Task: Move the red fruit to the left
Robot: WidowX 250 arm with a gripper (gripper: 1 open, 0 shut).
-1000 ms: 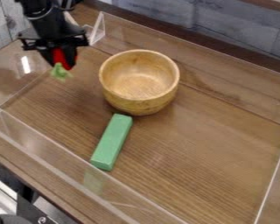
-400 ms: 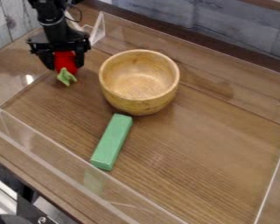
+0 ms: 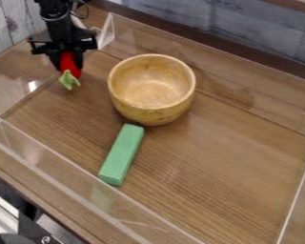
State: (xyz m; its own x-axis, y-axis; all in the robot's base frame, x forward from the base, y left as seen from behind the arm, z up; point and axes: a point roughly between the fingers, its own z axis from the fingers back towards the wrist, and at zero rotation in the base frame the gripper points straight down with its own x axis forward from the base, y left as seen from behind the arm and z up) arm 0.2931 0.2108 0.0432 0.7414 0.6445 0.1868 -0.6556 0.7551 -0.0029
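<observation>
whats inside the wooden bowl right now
Nothing can be seen inside the wooden bowl: only bare wood shows. The near inner wall is hidden by its rim. The red fruit sits outside it, to its left, under the claw.

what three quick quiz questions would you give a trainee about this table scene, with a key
1. True or false: the red toy strawberry lies inside the wooden bowl.
2. Which thing lies nearest the camera? A) the wooden bowl B) the green block C) the red toy strawberry
3. Fill in: the pincer stands to the ___ of the wooden bowl in the picture.

Key:
1. False. The red toy strawberry is at the pincer's tips, left of the bowl, its green cap low near the wooden table.
2. B
3. left
</observation>
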